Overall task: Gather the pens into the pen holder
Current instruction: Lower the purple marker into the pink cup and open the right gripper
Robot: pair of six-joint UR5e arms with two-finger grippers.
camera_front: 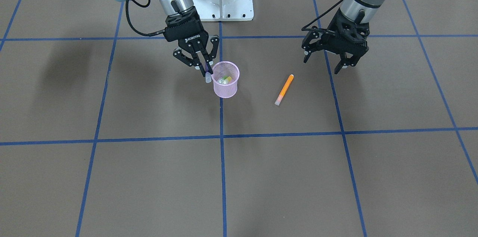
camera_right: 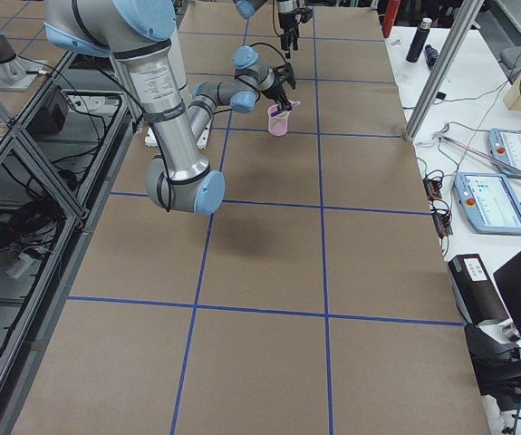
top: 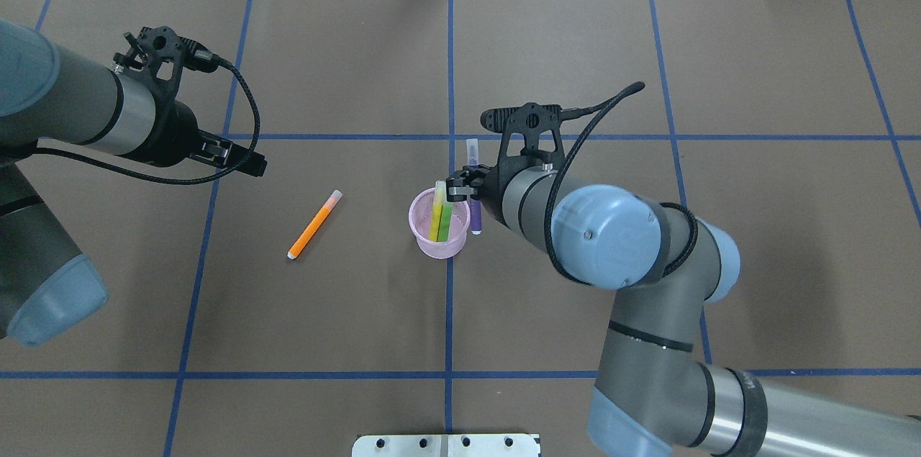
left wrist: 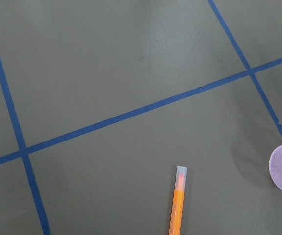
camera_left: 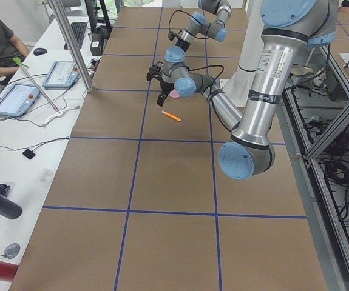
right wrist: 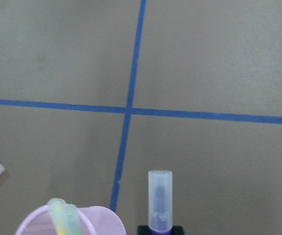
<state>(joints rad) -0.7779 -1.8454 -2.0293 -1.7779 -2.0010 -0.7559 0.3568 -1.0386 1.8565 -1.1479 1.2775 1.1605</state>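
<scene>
Right pincer pinches the purple pen, which is tilted with its cap just beside the holder rim, outside it. Green pen and yellow pen are inside. Orange pen lies on the surface near the spread left pincer.

Judgement: insertion is in hand. Next, shift over the mouth and release.

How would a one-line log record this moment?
right claw: shut on purple pen beside pen holder | left claw: open | in holder: green pen, yellow pen | orange pen: on table

Two pens stand in the holder, a third pen lying leftward.
</scene>
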